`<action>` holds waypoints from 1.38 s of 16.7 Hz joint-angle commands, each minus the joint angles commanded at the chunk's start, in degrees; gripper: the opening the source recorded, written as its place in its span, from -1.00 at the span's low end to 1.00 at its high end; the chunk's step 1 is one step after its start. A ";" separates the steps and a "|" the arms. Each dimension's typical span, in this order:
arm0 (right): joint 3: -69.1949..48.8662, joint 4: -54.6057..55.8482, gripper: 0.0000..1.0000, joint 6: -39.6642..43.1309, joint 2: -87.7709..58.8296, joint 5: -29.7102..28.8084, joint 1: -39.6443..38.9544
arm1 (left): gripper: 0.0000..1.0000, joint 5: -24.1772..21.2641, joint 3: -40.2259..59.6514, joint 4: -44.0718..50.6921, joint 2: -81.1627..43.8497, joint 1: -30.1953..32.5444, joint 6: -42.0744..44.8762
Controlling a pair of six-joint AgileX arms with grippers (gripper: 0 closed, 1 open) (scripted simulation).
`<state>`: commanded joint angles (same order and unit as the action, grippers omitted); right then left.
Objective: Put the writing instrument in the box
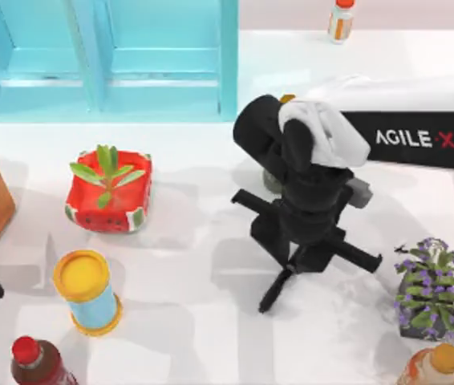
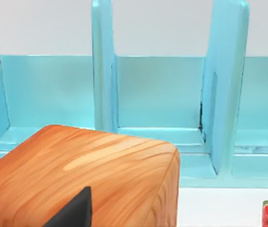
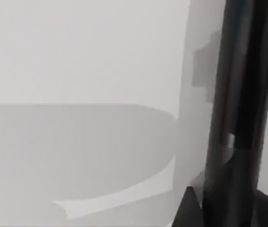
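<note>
Your right gripper (image 1: pixel 285 277) sits right of table centre, jaws clamped on the slim black marker pen (image 1: pixel 276 290) — its tip pokes out toward the near edge. In the right wrist view the pen's barrel (image 3: pixel 238 118) hangs above bare white table (image 3: pixel 77 71). The open-topped light-blue box (image 1: pixel 115 56) sits far left — lift clear, carry over, release low inside. Left arm is parked at the left edge; I can't tell its jaw state.

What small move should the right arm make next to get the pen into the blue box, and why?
Probably a lift and a carry toward the top view's upper left. The right gripper looks shut on the black pen, whose barrel runs close past the right wrist camera. The blue box stands at the table's far side, well away from the pen. The left gripper waits by a wooden block.
</note>
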<state>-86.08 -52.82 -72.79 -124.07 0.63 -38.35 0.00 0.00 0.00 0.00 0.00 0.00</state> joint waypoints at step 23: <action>-14.20 -20.96 -1.00 3.16 6.50 0.05 12.99 | 1.00 0.00 0.00 0.00 0.00 0.00 0.00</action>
<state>-100.28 -73.79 -69.63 -117.57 0.68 -25.36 0.00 0.00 0.00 0.00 0.00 0.00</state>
